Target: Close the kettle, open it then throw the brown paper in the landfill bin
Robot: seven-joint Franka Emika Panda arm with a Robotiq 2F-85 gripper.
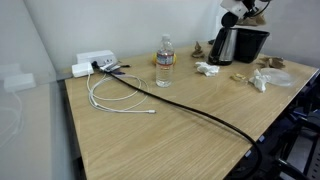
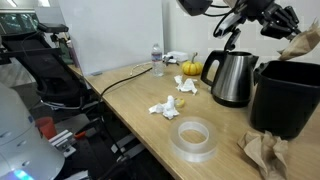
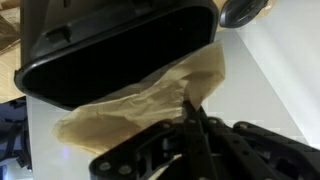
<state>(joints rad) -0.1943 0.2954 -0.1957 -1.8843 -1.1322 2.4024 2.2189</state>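
My gripper (image 3: 190,112) is shut on a corner of the brown paper (image 3: 150,92), which hangs crumpled just over the open mouth of the black landfill bin (image 3: 110,50). In an exterior view the gripper (image 2: 292,35) holds the paper (image 2: 306,44) above the bin's (image 2: 288,100) far rim. The shiny silver kettle (image 2: 232,80) stands right beside the bin, with a black part raised above its top. I see the kettle (image 1: 222,46) and bin (image 1: 252,44) at the table's far corner.
Another brown paper wad (image 2: 265,152) lies in front of the bin. A clear tape roll (image 2: 195,138), white tissue wads (image 2: 165,106), a small yellow gourd (image 2: 190,68), a water bottle (image 1: 164,60) and cables (image 1: 120,95) share the table.
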